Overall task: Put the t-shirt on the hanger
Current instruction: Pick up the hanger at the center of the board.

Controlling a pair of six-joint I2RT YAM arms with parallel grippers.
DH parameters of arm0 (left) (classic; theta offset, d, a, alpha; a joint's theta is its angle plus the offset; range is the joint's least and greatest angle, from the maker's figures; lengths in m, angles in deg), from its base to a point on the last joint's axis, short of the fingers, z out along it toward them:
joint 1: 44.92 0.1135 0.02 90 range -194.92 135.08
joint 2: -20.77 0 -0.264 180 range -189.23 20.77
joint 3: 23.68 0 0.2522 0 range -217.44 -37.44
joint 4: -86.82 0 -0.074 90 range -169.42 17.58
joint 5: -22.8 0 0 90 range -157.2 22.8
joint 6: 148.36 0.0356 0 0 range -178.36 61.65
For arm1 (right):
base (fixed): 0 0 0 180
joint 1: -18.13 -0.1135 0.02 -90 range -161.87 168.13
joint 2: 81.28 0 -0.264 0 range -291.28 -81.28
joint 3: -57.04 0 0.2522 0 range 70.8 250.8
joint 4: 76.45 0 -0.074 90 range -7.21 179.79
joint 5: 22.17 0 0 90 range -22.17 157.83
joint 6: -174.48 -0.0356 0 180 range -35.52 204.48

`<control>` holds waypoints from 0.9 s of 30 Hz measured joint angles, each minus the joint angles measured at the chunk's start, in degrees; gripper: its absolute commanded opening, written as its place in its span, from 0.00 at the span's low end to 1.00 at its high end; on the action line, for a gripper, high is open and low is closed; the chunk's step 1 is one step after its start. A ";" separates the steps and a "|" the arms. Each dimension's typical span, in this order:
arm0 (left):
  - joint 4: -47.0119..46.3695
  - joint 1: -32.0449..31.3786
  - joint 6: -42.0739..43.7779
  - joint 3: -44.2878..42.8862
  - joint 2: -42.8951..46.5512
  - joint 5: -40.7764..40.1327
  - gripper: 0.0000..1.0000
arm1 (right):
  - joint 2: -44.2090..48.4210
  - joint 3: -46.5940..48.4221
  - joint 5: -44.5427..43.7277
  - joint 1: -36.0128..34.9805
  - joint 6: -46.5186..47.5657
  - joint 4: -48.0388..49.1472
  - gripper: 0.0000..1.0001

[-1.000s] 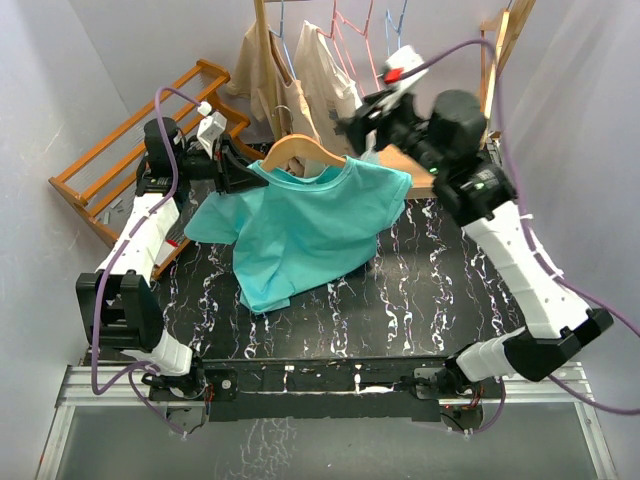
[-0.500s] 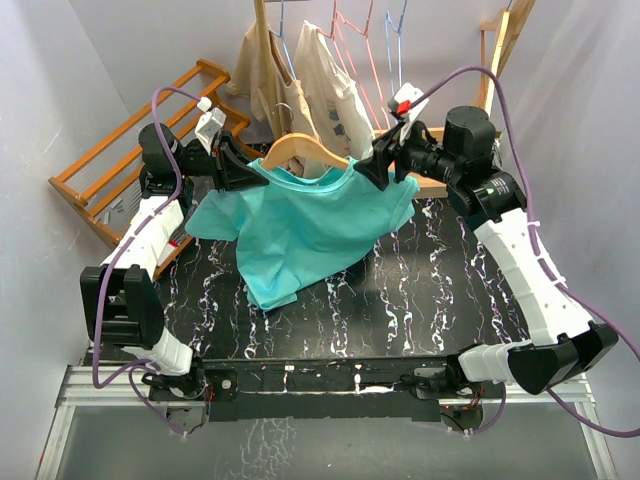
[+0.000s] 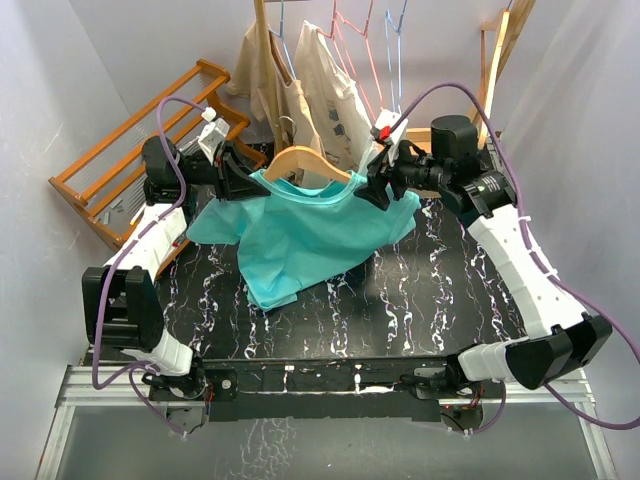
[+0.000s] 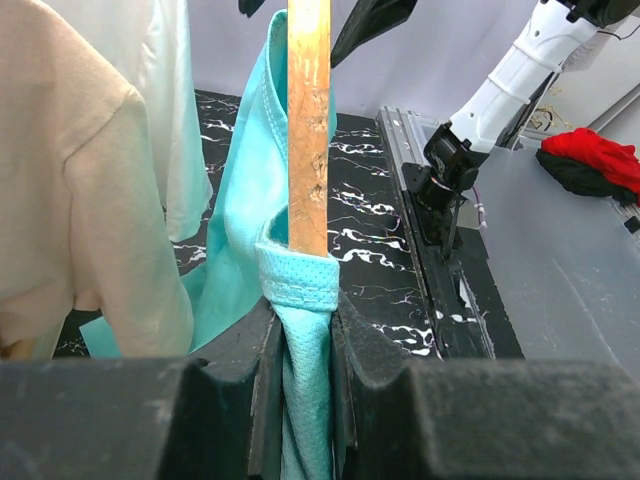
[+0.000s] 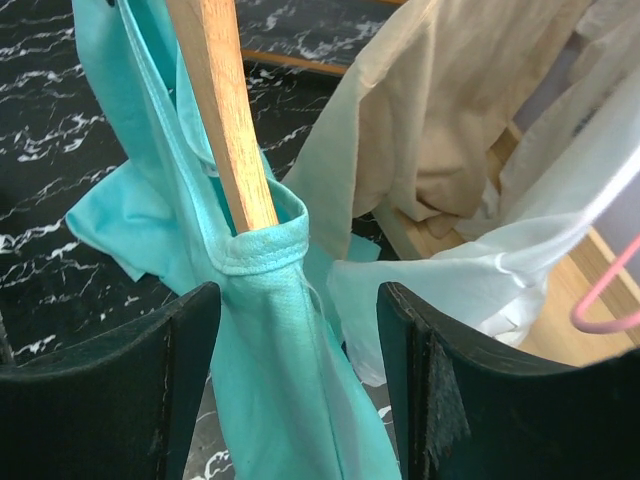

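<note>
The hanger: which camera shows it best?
Top external: the hanger shows both wooden shoulders rising out of the t-shirt collar. Each wrist view shows only one wooden arm, close up, entering the teal collar.

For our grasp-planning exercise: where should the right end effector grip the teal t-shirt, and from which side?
The t-shirt's shoulder cloth just past the hemmed band where the hanger arm slips inside. Come end-on from the hanger's right tip: the cloth bunches narrow there.

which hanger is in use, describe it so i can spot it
Above the far edge of the black marbled table hangs the teal t-shirt. The hanger pokes from its collar: thick light wood, unlike the thin pink and blue wire hangers behind.
</note>
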 measured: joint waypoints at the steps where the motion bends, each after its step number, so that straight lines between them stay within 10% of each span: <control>1: -2.67 0.00 -2.10 0.63 0.00 0.11 0.00 | -0.33 0.00 0.59 0.00 0.46 -0.48 0.66; 10: -16.15 -0.17 -12.94 1.60 0.02 0.15 0.00 | -3.08 -0.33 5.88 0.00 4.31 -3.10 0.63; 15: -17.57 -0.39 -14.38 1.60 0.02 0.15 0.00 | -4.96 -0.33 9.31 0.00 5.31 -3.17 0.09; 20: -19.19 0.17 -14.60 1.64 0.13 0.15 0.01 | -4.68 -0.42 14.69 -0.46 6.40 -6.51 0.08; 27: -22.60 -0.28 -18.25 0.35 -0.35 0.11 0.84 | -2.95 -0.87 14.84 -0.26 5.70 -6.49 0.08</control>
